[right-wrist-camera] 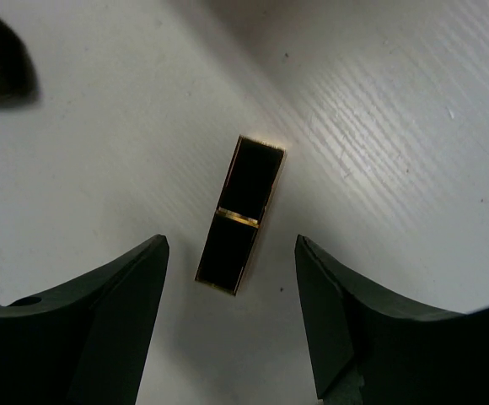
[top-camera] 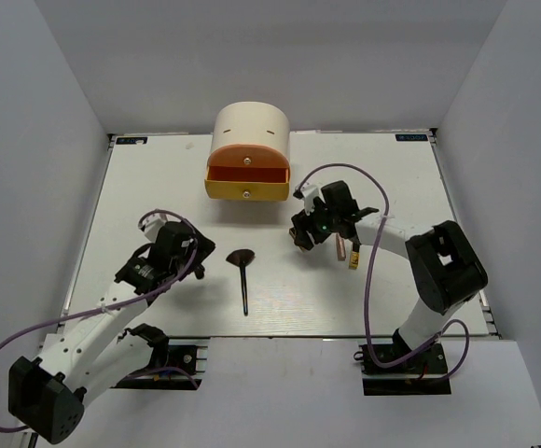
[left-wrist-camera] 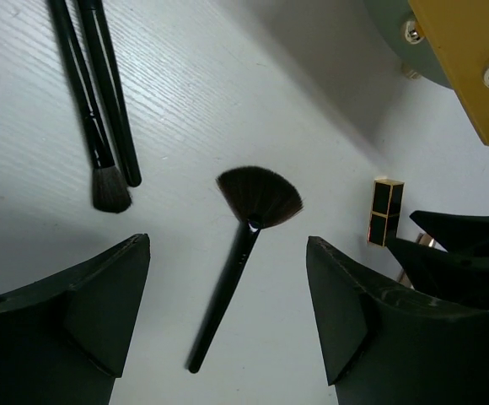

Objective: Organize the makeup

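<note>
You have the white table [top-camera: 159,187] filling most of the top view. The round cream box [top-camera: 249,131] sits at upper centre, its orange and yellow drawer fronts turned toward the arms.

Your left arm runs up from the lower left corner and ends in the left gripper [top-camera: 199,264], left of centre. Your right arm bends in from the lower right, with the right gripper [top-camera: 298,239] right of centre, just below the box's lower right corner. Both pairs of jaws are spread wide and hold nothing.

The black fan brush [top-camera: 242,280] lies flat at the centre of the top view, between the two grippers, with its bristles toward the box. In the left wrist view it lies between the open fingers and touches neither.

At the upper left of that view, a soft-tipped black brush [left-wrist-camera: 88,110] and a thin black stick brush [left-wrist-camera: 114,101] lie side by side.

In the middle of the right wrist view, a black-and-gold lipstick [right-wrist-camera: 240,215] lies flat on the table between the spread fingers, clear of both.

Just right of the right gripper in the top view you have a slim pinkish tube [top-camera: 339,247] and a small dark-and-gold piece [top-camera: 353,262], too small to name.
</note>
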You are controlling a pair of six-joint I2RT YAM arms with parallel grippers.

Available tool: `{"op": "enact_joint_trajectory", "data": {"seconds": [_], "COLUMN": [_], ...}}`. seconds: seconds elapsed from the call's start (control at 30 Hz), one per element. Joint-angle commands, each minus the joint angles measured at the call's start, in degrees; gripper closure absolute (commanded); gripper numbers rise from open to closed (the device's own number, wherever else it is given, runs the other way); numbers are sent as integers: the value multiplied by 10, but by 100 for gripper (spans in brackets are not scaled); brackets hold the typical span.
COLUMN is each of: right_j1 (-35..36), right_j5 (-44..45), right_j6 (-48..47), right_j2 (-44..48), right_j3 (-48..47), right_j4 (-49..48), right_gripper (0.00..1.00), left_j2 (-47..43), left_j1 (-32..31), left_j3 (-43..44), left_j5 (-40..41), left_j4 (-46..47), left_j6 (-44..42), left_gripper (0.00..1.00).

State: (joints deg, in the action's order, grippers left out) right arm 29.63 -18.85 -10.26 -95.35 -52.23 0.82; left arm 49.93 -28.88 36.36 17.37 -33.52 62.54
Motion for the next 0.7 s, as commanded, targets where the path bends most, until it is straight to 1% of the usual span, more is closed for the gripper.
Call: {"op": "enact_joint_trajectory", "data": {"seconds": [0.0,0.07,0.17,0.2,0.27,0.37,0.4,0.47,0.5,0.53,0.6,0.63,0.67], "right_j1": [21,27,38,45,48,49,49,49,51,47,44,42,39], "right_j5": [61,66,82,95,108,123,126,123,117,110,64,37,-28], "right_j6": [38,41,42,43,45,52,51,45,42,32,14,-4,-39], "right_j2": [-29,-40,-45,-48,-55,-53,-51,-41,-35,-28,7,41,61], "right_j3": [-43,-46,-42,-38,-33,-24,-22,-15,-11,-7,1,11,16], "right_j4": [-26,-28,-35,-37,-41,-46,-47,-48,-47,-43,-21,-11,17], "right_gripper": [33,35,41,45,48,63,72,82,89,92,98,100,100], "left_j2": [-29,-43,-55,-62,-63,-61,-56,-50,-49,-45,-43,-42,-41], "left_j1": [2,2,2,2,2,2,2,2,2,2,2,2,2], "left_j3": [2,-8,-15,-16,-18,-16,-13,-11,-11,-10,-11,-12,-13], "left_j5": [23,25,31,32,33,31,31,28,24,21,14,12,8], "left_j4": [-47,-55,-66,-67,-66,-62,-59,-49,-43,-38,-23,-20,-12], "left_j6": [16,24,35,35,36,31,28,20,16,9,2,-2,-5], "left_gripper": [16,16,16,16,16,15,16,16,16,16,16,16,16]}}
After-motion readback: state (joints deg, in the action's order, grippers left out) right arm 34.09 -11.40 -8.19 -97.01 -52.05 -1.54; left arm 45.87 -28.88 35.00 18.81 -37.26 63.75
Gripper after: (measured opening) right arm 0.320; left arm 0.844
